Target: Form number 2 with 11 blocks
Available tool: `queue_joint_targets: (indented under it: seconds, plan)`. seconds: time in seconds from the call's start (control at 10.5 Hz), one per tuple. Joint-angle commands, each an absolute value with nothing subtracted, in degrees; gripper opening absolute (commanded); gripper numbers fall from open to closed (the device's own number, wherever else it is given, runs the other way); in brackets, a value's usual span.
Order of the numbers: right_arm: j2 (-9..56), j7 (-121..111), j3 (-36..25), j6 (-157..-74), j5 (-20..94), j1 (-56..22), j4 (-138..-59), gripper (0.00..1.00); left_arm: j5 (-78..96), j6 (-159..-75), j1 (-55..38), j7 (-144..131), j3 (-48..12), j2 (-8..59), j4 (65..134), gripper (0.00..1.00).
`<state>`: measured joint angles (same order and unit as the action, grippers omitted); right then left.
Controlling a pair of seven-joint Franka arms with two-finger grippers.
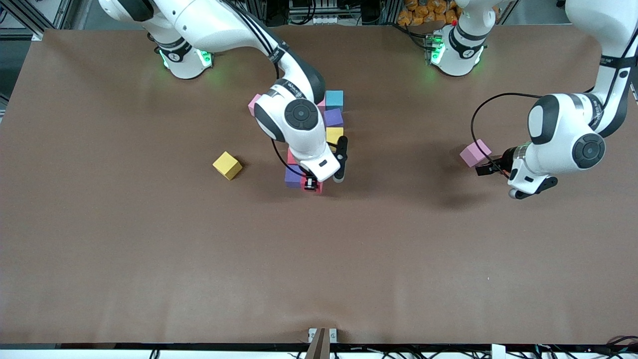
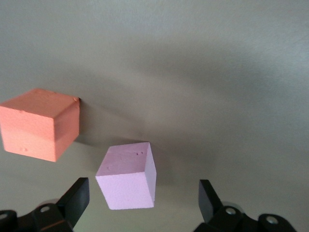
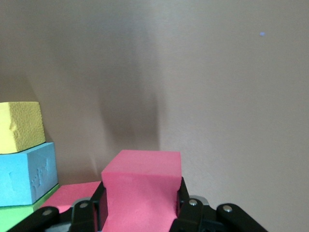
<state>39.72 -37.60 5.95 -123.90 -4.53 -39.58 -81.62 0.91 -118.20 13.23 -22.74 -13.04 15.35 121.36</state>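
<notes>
We see the right gripper (image 1: 311,185) clamped on a red block (image 3: 141,191) right at the number 2's (image 1: 333,118) near row, beside the purple block (image 1: 292,178) (the left gripper (image 1: 486,167), jaws spread, waits just beside a loose pink block (image 1: 474,152)).

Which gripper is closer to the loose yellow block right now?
Right. The right gripper is at the number 2, nearer the yellow block; the left gripper sits by the pink block.

A robotics lab, by every sign. Two white arms (image 1: 299,124) bolted at the edge of a brown-covered desk (image 1: 149,239), bases (image 1: 187,60) glowing green. Aluminium framing (image 1: 30,15) and cable bundles (image 1: 309,12) along that edge. Plain foam cubes (image 1: 228,165) scattered about as test pieces.
</notes>
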Motion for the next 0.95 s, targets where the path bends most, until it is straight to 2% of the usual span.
queue_joint_targets:
  seconds: [0.0,0.38,0.86]
  plan:
    - [40.43,-38.41,6.06,-125.76,-5.10,-40.60,-81.12,0.51,2.64,-117.33,13.45,-26.79,-13.45,16.26,121.72,1.00]
    - [43.15,-38.41,6.24,-126.38,-5.01,-41.66,-81.21,0.51,2.64,-114.09,13.62,-31.82,-13.36,16.08,122.69,1.00]
    - [44.38,-38.32,6.42,-129.99,-4.57,-41.57,-83.67,0.51,2.64,-115.40,15.56,-31.73,-13.45,15.82,125.32,1.00]
